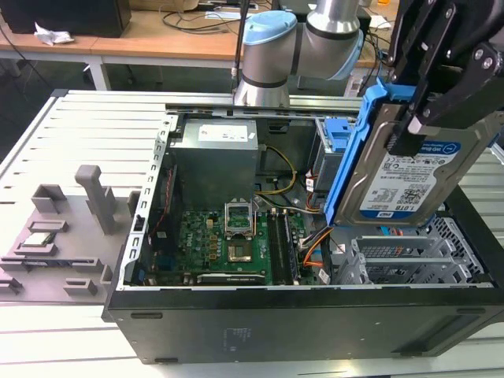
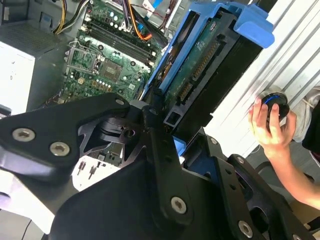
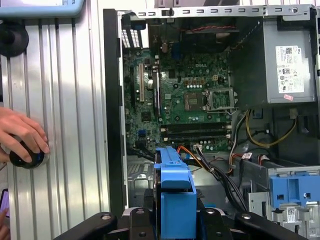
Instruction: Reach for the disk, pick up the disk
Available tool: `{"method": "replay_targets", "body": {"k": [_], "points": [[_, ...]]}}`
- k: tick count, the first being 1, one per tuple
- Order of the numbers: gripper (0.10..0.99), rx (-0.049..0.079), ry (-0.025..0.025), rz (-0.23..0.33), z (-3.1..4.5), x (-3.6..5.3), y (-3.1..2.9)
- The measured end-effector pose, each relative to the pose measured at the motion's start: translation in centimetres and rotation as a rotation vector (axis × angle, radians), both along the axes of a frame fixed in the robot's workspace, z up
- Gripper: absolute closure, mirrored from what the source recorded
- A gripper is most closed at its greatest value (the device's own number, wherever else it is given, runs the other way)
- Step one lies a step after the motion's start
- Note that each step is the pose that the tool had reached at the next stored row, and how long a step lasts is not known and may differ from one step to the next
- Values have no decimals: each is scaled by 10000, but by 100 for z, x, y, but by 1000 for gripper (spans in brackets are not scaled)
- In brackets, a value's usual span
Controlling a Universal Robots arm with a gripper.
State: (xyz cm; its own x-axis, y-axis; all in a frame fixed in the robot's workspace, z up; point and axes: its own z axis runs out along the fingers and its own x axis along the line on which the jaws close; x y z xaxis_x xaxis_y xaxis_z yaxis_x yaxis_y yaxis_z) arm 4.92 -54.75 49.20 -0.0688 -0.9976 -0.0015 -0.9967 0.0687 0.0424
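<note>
The pick-up step looks finished: the claw is closed on the one disk and holds it in the air, tilted, above the open computer case on the table. I judge the grip must only stay firm now. One hand rests on a black knob.

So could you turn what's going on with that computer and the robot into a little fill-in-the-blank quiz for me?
1. The gripper holds the disk lifted ____ the open computer case.
2. The plastic bracket along the disk's side is coloured ____.
3. In both wrist views, a person's hand rests on a round ____ knob.
4. Inside the case, the motherboard is coloured ____.

Missing words: above; blue; black; green
</note>
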Motion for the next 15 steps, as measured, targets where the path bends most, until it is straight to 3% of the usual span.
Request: {"method": "replay_targets", "body": {"k": [15], "points": [[718,-7,6,4,-165,271,0]]}}
